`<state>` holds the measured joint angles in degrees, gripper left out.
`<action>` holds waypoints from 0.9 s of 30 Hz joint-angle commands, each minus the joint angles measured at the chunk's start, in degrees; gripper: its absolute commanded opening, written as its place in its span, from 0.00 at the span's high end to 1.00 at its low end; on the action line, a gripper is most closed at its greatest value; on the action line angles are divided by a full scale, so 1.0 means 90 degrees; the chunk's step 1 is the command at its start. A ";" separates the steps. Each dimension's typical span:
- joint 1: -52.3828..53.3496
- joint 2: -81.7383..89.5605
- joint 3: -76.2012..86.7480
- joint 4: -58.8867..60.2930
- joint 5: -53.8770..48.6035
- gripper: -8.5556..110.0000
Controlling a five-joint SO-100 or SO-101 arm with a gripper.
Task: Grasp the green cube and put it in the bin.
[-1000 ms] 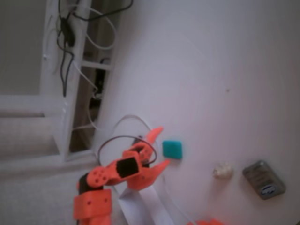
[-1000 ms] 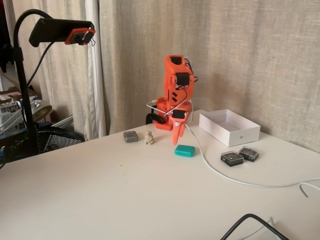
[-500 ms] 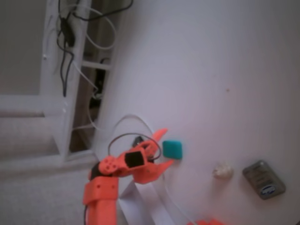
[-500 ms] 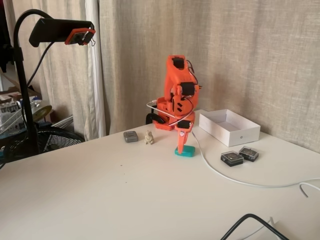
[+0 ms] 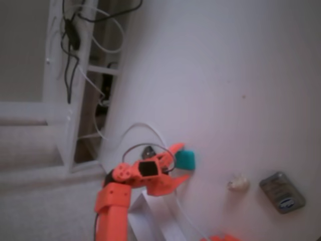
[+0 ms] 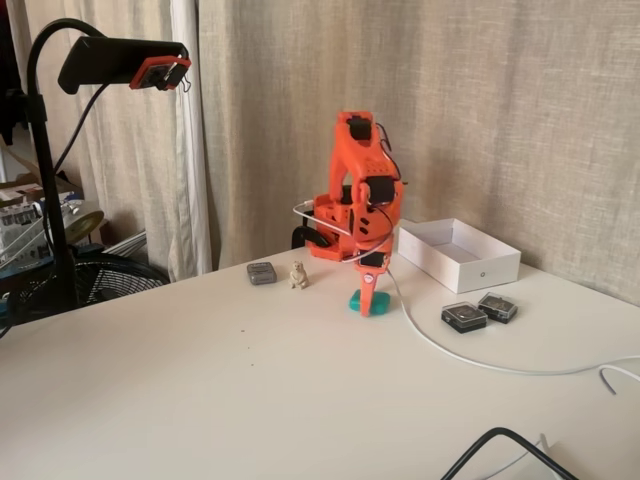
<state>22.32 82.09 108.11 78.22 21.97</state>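
A wide white tabletop point(image 6: 200, 390) is seen in both fixed views, backed by beige curtains point(image 6: 480, 110), with a black camera stand point(image 6: 40, 180) at the left of the side view. A white cable point(image 6: 470, 358) is trailed across the surface. The bin point(image 6: 458, 254), white and open-topped, is set behind and to the right of the arm in that view, with two small dark grey pieces point(image 6: 480, 312) lying in front of it. A tiny beige figurine point(image 6: 298, 275) and a grey case point(image 6: 262, 273) are placed to the arm's left.

The orange arm point(image 6: 358, 200) is folded high and bent steeply down, the hand point(image 6: 368, 303) pointed at the tabletop. In the upper fixed view the hand point(image 5: 181, 162) is spread apart, one finger point(image 5: 175, 149) above and one below, and the green cube point(image 5: 186, 159) is caught between the tips, not yet clamped. In the side view the cube point(image 6: 356, 302) is seen resting on the tabletop, half hidden behind the lowered finger, well apart from the bin.
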 commanded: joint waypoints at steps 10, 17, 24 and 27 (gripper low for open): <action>0.0020 -0.0303 -0.0078 0.0029 -0.0020 0.65; 0.0068 -0.0361 -0.0127 -0.0010 -0.0020 0.71; 0.0107 -0.0381 -0.0176 -0.0010 -0.0020 0.81; 0.0107 -0.0381 -0.0176 0.0010 -0.0020 0.85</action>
<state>22.94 79.10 106.44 77.87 22.06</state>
